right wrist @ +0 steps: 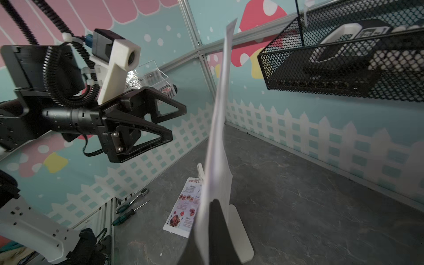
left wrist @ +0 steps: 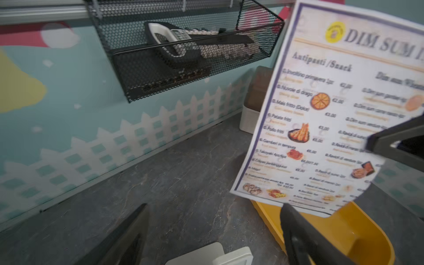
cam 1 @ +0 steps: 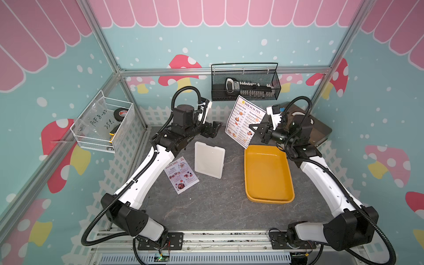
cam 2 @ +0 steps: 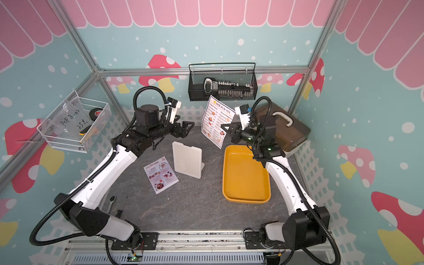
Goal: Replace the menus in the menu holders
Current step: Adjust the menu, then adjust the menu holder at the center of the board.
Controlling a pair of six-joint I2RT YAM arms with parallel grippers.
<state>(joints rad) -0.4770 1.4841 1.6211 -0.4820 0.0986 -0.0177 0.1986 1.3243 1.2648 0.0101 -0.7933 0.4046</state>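
Note:
The "DIM SUM INN" menu (cam 1: 243, 119) hangs upright in the air above the far end of the yellow tray, and my right gripper (cam 1: 252, 127) is shut on its lower right part. The right wrist view shows that sheet (right wrist: 220, 137) edge-on, running down between the closed fingers of the right gripper (right wrist: 206, 241). My left gripper (cam 1: 213, 129) stands open just left of the sheet, touching nothing, as the left wrist view (left wrist: 213, 229) also shows. The white menu holder (cam 1: 209, 159) stands on the table with no sheet showing in it. The red-headed menu (cam 1: 181, 174) lies flat to its left.
A yellow tray (cam 1: 267, 174) sits at right centre. A black mesh basket (cam 1: 245, 83) hangs on the back wall, and a white wire basket (cam 1: 103, 124) hangs on the left wall. A brown box (cam 2: 282, 124) stands at the back right. Hand tools (cam 2: 114, 204) lie by the left arm.

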